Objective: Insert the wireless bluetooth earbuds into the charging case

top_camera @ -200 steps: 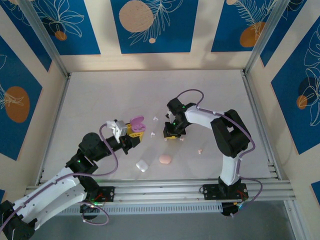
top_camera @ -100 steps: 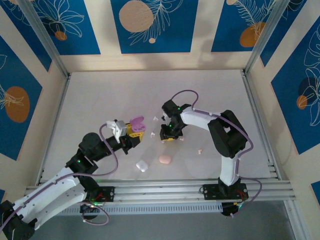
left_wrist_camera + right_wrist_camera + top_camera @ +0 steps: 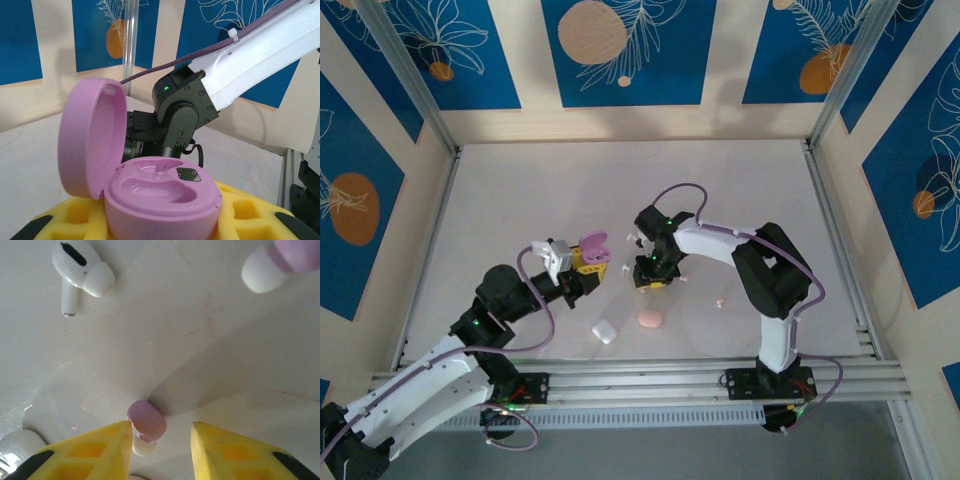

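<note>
1. The left gripper (image 3: 586,263) has its yellow fingers (image 3: 245,212) closed on the lilac charging case (image 3: 162,197), left of the middle of the tabletop (image 3: 520,200). The case's lid (image 3: 92,145) stands swung up on its hinge, and the moulded wells face upward.
2. A small dark panel (image 3: 188,174) is set into the case's top face. Any marking on it is too small to read.
3. The right gripper (image 3: 650,276) points down at the tabletop just to the right of the held case. Its fingers (image 3: 100,450) stand apart and grip nothing.
4. A lilac earbud (image 3: 146,423) with a white tip lies on the tabletop between those fingers. It touches one finger and is clear of the other.
5. In the right wrist view, a white stemmed earbud (image 3: 80,272) with a black oval vent lies well apart from the fingers. A second lilac-and-white earbud (image 3: 272,262) sits at the upper corner of that view.
6. From above, a white case (image 3: 605,331) and a pink case (image 3: 650,318), both closed, lie near each other between the grippers and the near rail (image 3: 650,372). A pale pink earbud (image 3: 720,301) lies alone to their right.
7. All of this clusters around the middle. Broad white surface runs from it to the far wall and to the side rails (image 3: 840,240).
</note>
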`<state>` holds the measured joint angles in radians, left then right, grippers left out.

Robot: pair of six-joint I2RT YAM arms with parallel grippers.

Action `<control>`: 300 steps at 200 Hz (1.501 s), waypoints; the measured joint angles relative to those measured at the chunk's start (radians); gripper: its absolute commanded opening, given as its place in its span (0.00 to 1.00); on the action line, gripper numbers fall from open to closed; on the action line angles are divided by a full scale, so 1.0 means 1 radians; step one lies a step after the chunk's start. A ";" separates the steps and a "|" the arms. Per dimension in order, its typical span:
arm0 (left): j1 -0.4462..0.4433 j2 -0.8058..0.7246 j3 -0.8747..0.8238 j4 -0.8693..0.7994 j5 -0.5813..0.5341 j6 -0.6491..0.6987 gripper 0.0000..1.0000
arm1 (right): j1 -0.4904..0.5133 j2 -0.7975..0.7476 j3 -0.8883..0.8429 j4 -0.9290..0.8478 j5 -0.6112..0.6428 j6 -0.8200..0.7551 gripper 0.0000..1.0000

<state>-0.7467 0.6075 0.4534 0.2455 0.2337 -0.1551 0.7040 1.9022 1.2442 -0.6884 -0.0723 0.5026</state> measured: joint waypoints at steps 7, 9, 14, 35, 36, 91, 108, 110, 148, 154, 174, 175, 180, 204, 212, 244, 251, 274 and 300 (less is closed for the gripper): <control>0.000 -0.001 0.000 0.000 0.000 0.000 0.26 | 0.004 0.000 0.000 -0.002 0.003 0.003 0.39; 0.000 -0.001 0.000 0.000 0.000 0.000 0.26 | 0.005 0.000 0.000 -0.003 0.005 0.003 0.39; 0.000 -0.001 0.000 0.000 0.000 0.000 0.26 | 0.007 0.000 0.000 -0.004 0.006 0.003 0.39; 0.000 -0.003 0.000 -0.001 0.000 -0.002 0.26 | 0.020 0.000 0.000 -0.006 0.015 0.006 0.40; 0.000 -0.003 0.000 0.000 0.000 -0.003 0.26 | 0.021 0.000 0.000 -0.006 0.016 0.006 0.40; 0.000 -0.018 0.000 -0.004 0.000 -0.003 0.26 | 0.036 0.000 0.021 -0.016 0.035 0.011 0.40; 0.000 -0.023 0.000 -0.007 0.000 -0.003 0.26 | 0.037 0.000 0.038 -0.019 0.043 0.011 0.40; 0.000 -0.024 0.000 -0.007 0.000 -0.003 0.26 | 0.037 0.002 0.040 -0.021 0.043 0.010 0.40; 0.000 -0.024 0.002 -0.013 -0.001 -0.003 0.26 | 0.038 0.042 0.079 -0.032 0.049 0.000 0.38; 0.000 -0.024 0.002 -0.016 -0.001 -0.003 0.26 | 0.039 0.046 0.079 -0.035 0.050 -0.001 0.37; 0.000 -0.024 0.002 -0.026 -0.001 -0.003 0.26 | 0.042 0.058 0.079 -0.042 0.050 -0.005 0.35; 0.000 -0.024 0.002 -0.026 -0.001 -0.003 0.26 | 0.042 0.058 0.079 -0.042 0.050 -0.005 0.35; 0.000 -0.024 0.002 -0.027 -0.002 -0.003 0.26 | 0.043 0.061 0.079 -0.043 0.050 -0.005 0.34; 0.000 -0.024 0.003 -0.028 -0.003 -0.003 0.26 | 0.045 0.065 0.079 -0.046 0.055 -0.012 0.32; 0.000 -0.024 0.003 -0.029 -0.003 -0.003 0.26 | 0.046 0.065 0.079 -0.048 0.056 -0.013 0.32; 0.000 -0.024 0.003 -0.029 -0.003 -0.003 0.26 | 0.049 0.065 0.080 -0.053 0.064 -0.016 0.30; 0.000 -0.024 0.003 -0.029 -0.003 -0.003 0.26 | 0.050 0.065 0.080 -0.054 0.067 -0.016 0.30; 0.000 -0.024 0.003 -0.029 -0.003 -0.003 0.26 | 0.049 0.065 0.080 -0.057 0.071 -0.016 0.32; 0.000 -0.024 0.004 -0.029 -0.003 -0.003 0.27 | 0.043 0.062 0.075 -0.052 0.072 -0.016 0.32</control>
<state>-0.7467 0.5835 0.4572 0.2161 0.2302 -0.1581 0.7467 1.9640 1.3190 -0.7406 0.0002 0.4870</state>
